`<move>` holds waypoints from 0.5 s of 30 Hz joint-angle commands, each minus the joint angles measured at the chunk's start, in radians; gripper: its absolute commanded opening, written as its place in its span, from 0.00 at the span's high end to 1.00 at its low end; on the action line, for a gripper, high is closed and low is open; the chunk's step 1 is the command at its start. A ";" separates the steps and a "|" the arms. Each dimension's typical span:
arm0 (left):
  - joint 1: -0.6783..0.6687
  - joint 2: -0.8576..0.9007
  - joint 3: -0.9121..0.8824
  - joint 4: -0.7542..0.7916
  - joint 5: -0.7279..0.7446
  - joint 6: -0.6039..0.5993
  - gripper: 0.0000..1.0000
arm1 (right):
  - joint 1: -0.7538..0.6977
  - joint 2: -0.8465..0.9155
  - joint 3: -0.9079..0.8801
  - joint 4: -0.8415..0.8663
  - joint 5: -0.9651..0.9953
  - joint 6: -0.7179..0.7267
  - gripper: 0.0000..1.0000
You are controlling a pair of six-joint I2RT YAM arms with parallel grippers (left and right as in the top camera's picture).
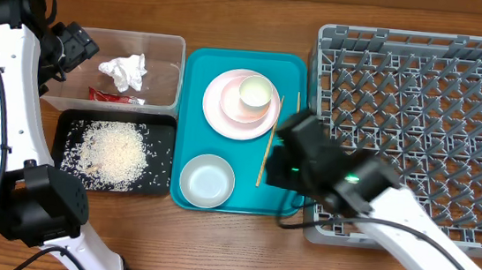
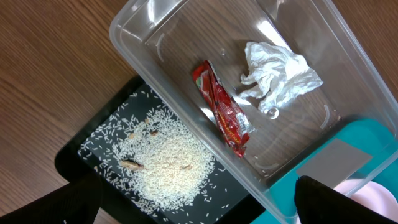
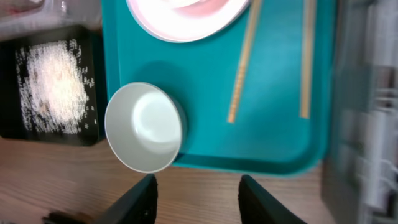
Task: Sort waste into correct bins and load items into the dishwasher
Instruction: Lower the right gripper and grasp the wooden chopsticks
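R gripper (image 3: 199,202) hangs over the teal tray's (image 1: 194,86) right side, by the wooden chopsticks (image 1: 269,142). Its fingers are apart w/ nothing btwn them. L gripper (image 2: 199,190) sits off the tray's far-left corner over the clear tub (image 1: 169,48), jaws wide, empty.

Waste looks sorted: tissue (image 1: 125,71) + red wrapper (image 1: 112,97) in the tub, rice (image 1: 113,151) in the black tray (image 1: 165,137), both left of the teal tray.

Loading not begun: pink plate (image 1: 221,108), cup (image 1: 256,93), bowl and chopsticks all on the teal tray; dish rack (image 1: 421,108) right of it.

Target unclear. If chopsticks: straddle one crosswise, tips down to the tray, close slow; thin sticks prob. roll. If bowl: pinch one wall at the rim.
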 commanded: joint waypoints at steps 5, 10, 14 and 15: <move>-0.004 -0.004 0.005 0.001 -0.013 0.012 0.00 | 0.046 0.126 0.022 0.125 -0.016 0.023 0.75; -0.004 -0.004 0.005 0.001 -0.013 0.012 0.00 | 0.043 0.168 0.022 0.113 0.098 0.086 0.83; -0.004 -0.004 0.005 0.001 -0.013 0.012 0.00 | 0.040 0.185 0.020 0.100 0.130 0.064 0.82; -0.004 -0.004 0.005 0.001 -0.013 0.012 0.00 | 0.040 0.188 0.019 0.096 0.130 0.052 0.82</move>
